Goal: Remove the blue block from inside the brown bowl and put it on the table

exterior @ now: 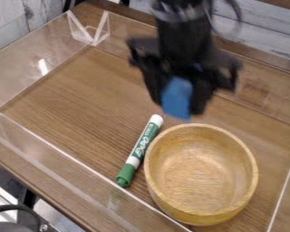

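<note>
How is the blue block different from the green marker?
The blue block is short, chunky and plain blue; the marker is long, thin, green and white. The block is up in the air, gripped by the gripper; the marker lies flat on the table beside the brown bowl. Both are outside the bowl.
</note>
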`<state>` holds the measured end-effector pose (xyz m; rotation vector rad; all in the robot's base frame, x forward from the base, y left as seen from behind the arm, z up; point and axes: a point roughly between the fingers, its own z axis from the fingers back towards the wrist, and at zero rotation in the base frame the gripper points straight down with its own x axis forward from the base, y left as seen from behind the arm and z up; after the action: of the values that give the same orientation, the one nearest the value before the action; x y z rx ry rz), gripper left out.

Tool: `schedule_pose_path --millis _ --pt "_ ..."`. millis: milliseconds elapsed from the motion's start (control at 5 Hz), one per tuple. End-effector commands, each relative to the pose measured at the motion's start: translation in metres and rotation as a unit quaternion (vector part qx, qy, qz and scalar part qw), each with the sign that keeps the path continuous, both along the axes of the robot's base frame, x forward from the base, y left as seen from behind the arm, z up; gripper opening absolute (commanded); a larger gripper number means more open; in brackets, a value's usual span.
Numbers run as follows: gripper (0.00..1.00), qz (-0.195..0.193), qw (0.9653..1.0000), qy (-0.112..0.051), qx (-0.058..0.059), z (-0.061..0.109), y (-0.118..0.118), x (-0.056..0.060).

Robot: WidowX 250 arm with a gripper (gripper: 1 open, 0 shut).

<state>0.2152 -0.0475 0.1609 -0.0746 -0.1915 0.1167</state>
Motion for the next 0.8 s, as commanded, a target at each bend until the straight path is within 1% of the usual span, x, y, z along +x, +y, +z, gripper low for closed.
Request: schedule_pose_path --millis 0,200,400,600 --pt "0.00 0.013 0.9994 -0.032 -0.002 0.023 0.035 0.007" --pt "0.00 0.024 0.9991 -0.034 0.002 0.024 0.065 0.005" --pt "0.00 0.015 0.9993 -0.035 0.004 0.017 0.052 0.004" --pt "0.00 0.000 0.9994 -0.035 0.008 0.008 0.035 0.000"
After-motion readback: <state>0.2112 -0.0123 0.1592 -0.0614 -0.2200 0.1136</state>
